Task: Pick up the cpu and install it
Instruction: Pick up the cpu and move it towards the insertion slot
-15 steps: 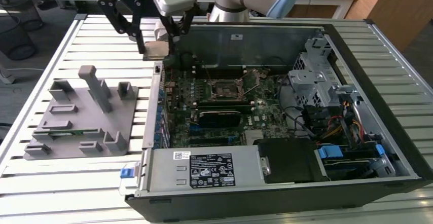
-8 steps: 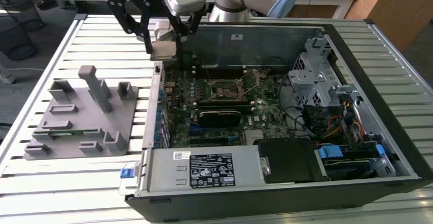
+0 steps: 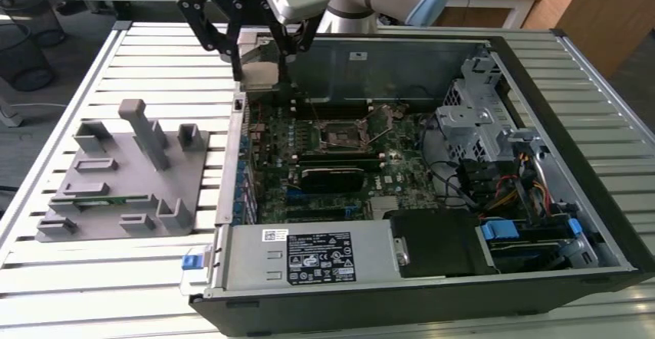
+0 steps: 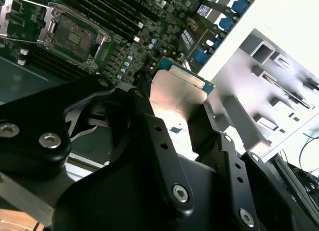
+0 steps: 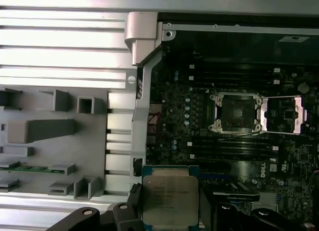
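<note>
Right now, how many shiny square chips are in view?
1: the cpu, clamped in the claw above the open computer case's edge. Others may be hidden.

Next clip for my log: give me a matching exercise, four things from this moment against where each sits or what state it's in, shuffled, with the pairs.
Things:
1. cpu
2. socket
3. memory stick
4. gray fixture

Places or states:
A. lies in a slot of the fixture
B. on the slatted table, at the exterior view's left of the computer case
C. clamped in the gripper
D. empty and open

Pairs: 1-C; 2-D; 3-A; 4-B
</note>
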{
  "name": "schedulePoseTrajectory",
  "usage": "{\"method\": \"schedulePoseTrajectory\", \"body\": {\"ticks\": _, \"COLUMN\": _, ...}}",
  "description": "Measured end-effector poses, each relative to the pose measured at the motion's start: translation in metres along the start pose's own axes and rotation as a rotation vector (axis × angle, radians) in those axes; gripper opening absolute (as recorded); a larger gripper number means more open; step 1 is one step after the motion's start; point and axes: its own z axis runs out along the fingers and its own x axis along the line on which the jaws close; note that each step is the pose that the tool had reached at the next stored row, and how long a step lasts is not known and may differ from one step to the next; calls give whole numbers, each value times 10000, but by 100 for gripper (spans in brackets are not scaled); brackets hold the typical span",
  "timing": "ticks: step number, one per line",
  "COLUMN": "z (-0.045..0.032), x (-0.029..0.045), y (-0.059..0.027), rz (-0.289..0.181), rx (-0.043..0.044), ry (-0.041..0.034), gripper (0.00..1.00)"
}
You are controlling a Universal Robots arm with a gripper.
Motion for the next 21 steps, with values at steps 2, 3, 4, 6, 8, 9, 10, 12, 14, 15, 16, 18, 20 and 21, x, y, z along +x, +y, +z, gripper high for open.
{"method": "schedulePoseTrajectory", "body": {"ticks": 2, "z": -1, "x": -44, "y": 3, "rz": -1, "rx": 0, "ry": 0, "gripper": 54}}
{"method": "schedulePoseTrajectory", "body": {"ticks": 3, "z": -2, "x": -68, "y": 7, "rz": -1, "rx": 0, "ry": 0, "gripper": 54}}
{"method": "schedulePoseTrajectory", "body": {"ticks": 4, "z": -3, "x": -89, "y": 13, "rz": -1, "rx": 1, "ry": 1, "gripper": 54}}
{"method": "schedulePoseTrajectory", "body": {"ticks": 6, "z": -2, "x": -121, "y": 29, "rz": -1, "rx": 1, "ry": 1, "gripper": 54}}
{"method": "schedulePoseTrajectory", "body": {"ticks": 8, "z": -1, "x": -162, "y": 45, "rz": 0, "rx": 1, "ry": 0, "gripper": 54}}
{"method": "schedulePoseTrajectory", "body": {"ticks": 9, "z": -1, "x": -182, "y": 53, "rz": -1, "rx": 1, "ry": 0, "gripper": 54}}
{"method": "schedulePoseTrajectory", "body": {"ticks": 10, "z": 0, "x": -200, "y": 61, "rz": -1, "rx": 0, "ry": 0, "gripper": 54}}
{"method": "schedulePoseTrajectory", "body": {"ticks": 12, "z": 0, "x": -239, "y": 73, "rz": -1, "rx": 0, "ry": 0, "gripper": 54}}
{"method": "schedulePoseTrajectory", "body": {"ticks": 14, "z": 0, "x": -281, "y": 83, "rz": -1, "rx": 0, "ry": 1, "gripper": 54}}
{"method": "schedulePoseTrajectory", "body": {"ticks": 15, "z": 0, "x": -301, "y": 87, "rz": -1, "rx": 1, "ry": 1, "gripper": 54}}
{"method": "schedulePoseTrajectory", "body": {"ticks": 16, "z": 0, "x": -318, "y": 91, "rz": -1, "rx": 1, "ry": 1, "gripper": 54}}
{"method": "schedulePoseTrajectory", "body": {"ticks": 18, "z": 0, "x": -356, "y": 100, "rz": -1, "rx": 1, "ry": 1, "gripper": 54}}
{"method": "schedulePoseTrajectory", "body": {"ticks": 20, "z": 0, "x": -397, "y": 110, "rz": 0, "rx": 1, "ry": 1, "gripper": 54}}
{"method": "schedulePoseTrajectory", "body": {"ticks": 21, "z": 1, "x": -420, "y": 118, "rz": 0, "rx": 0, "ry": 0, "gripper": 54}}
